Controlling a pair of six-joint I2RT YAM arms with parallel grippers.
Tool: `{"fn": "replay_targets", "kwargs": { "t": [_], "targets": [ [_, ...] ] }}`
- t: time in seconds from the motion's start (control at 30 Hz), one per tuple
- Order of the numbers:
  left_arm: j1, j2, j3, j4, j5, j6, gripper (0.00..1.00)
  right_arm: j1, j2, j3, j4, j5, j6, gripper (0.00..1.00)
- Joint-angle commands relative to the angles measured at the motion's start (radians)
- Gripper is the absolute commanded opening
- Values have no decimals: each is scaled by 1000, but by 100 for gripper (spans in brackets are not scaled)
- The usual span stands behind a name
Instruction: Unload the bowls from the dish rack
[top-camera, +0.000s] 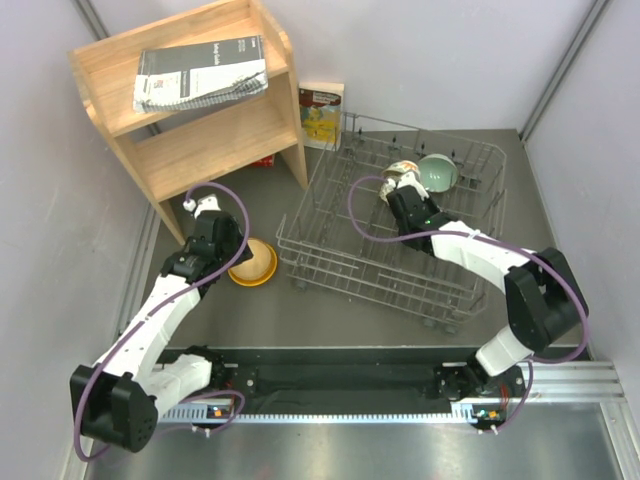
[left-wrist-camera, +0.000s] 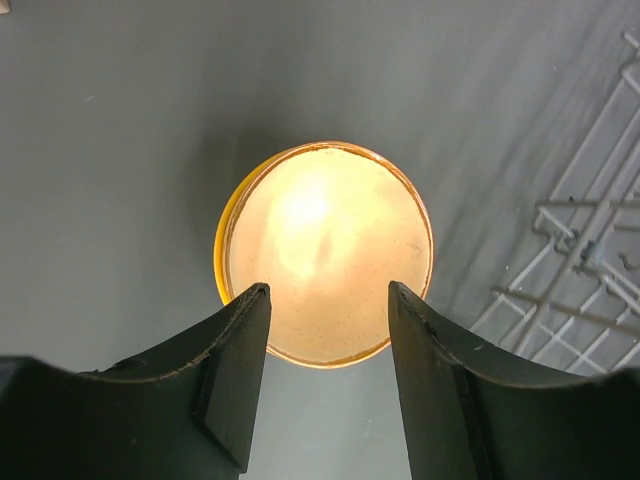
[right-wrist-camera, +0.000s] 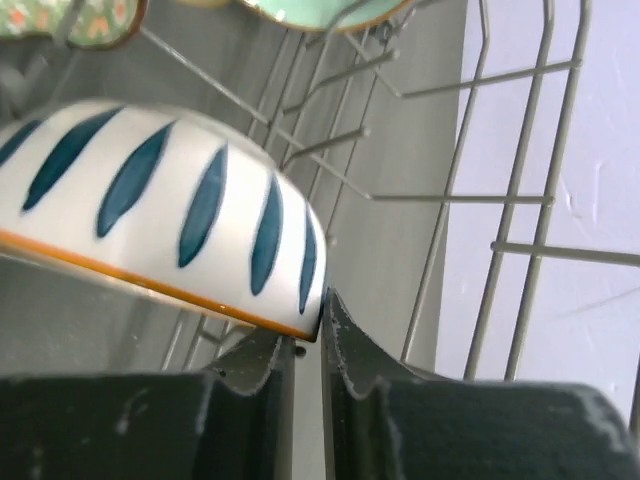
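Observation:
An orange-yellow bowl (top-camera: 256, 264) stands upright on the table left of the dish rack (top-camera: 330, 255). Its inside looks tan-peach (left-wrist-camera: 325, 250); I cannot tell whether a second bowl is nested in it. My left gripper (left-wrist-camera: 328, 300) is open and empty above its near rim. My right gripper (right-wrist-camera: 310, 340) is inside the rack, shut on the rim of the white bowl with dark blue stripes (right-wrist-camera: 170, 200), which is tilted. The floral cream bowl (top-camera: 402, 168) and the teal-green bowl (top-camera: 438, 172) stand in the rack just beyond it.
A wooden shelf (top-camera: 200, 130) with a spiral notebook (top-camera: 200, 72) stands at the back left. A book (top-camera: 321, 115) leans on the back wall. Rack wires (right-wrist-camera: 520, 200) rise close to the right of my right gripper. The rack's corner shows in the left wrist view (left-wrist-camera: 580, 260).

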Motion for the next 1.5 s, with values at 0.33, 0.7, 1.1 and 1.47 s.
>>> {"fn": "replay_targets", "kwargs": {
  "t": [0.33, 0.7, 1.1, 1.47],
  "targets": [
    [3, 17, -3, 72, 45, -10, 55, 34, -79, 8, 205, 97, 40, 0],
    [3, 30, -3, 74, 61, -7, 55, 66, -194, -4, 270, 157, -40, 0],
    [3, 37, 27, 75, 78, 2, 54, 65, -291, 11, 306, 174, -109, 0],
    [3, -93, 112, 261, 130, 142, 66, 46, -370, 155, 153, -53, 33, 0]
  ]
}}
